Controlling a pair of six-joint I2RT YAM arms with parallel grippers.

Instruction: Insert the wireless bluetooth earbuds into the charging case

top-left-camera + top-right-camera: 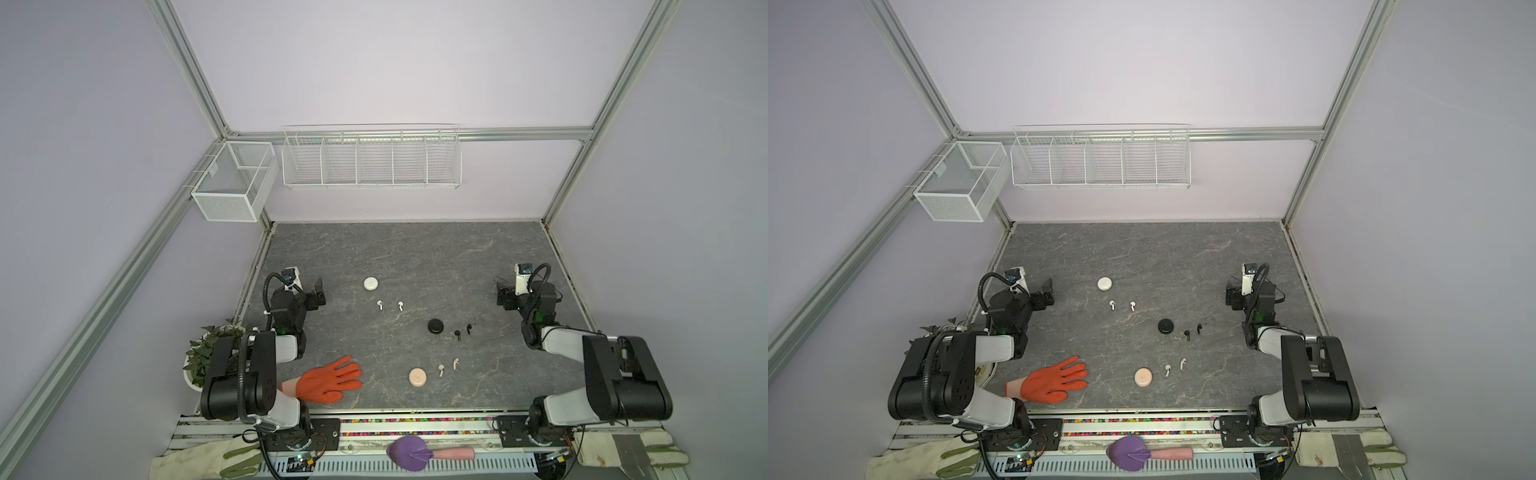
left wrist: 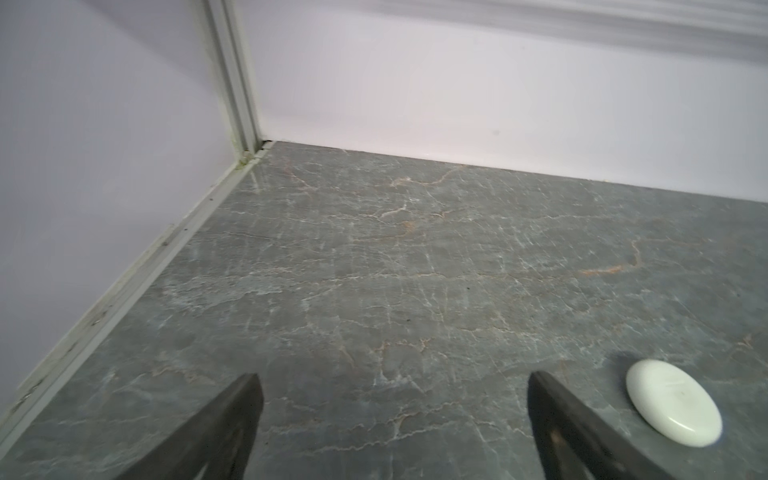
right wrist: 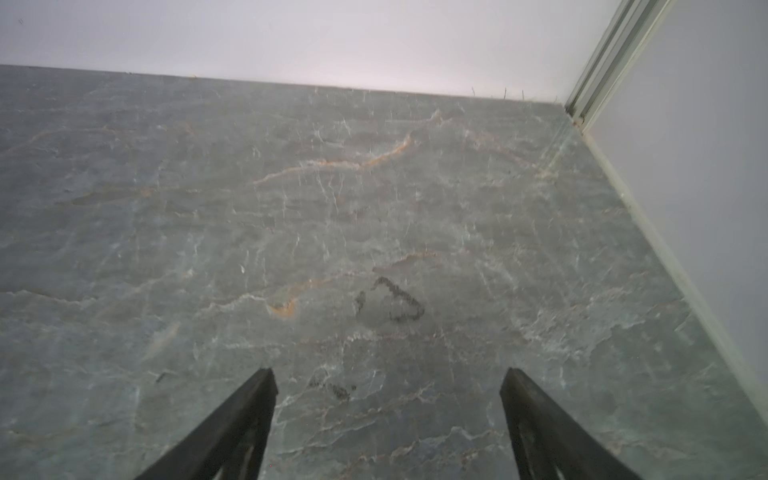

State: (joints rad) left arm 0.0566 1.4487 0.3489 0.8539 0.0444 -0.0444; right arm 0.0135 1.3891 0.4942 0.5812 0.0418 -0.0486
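Observation:
Three shut round charging cases lie on the grey stone table, each with its pair of earbuds beside it. The white case (image 1: 370, 284) (image 1: 1104, 284) (image 2: 673, 402) has white earbuds (image 1: 380, 305) (image 1: 400, 306). Right of the black case (image 1: 435, 326) lie black earbuds (image 1: 457, 335) (image 1: 469, 328). The pink case (image 1: 417, 377) has pink earbuds (image 1: 441, 369) (image 1: 456, 364). My left gripper (image 1: 320, 294) (image 1: 1048, 293) (image 2: 394, 376) hovers open left of the white case, holding nothing. At the table's right side my right gripper (image 1: 503, 297) (image 1: 1232, 297) (image 3: 388, 370) is open over bare stone.
An orange glove (image 1: 332, 379) lies at the front left of the table, with a potted plant (image 1: 208, 353) beyond the left edge. White wire baskets (image 1: 370, 160) (image 1: 235, 180) hang on the walls. A purple scoop (image 1: 409, 453) rests on the front rail.

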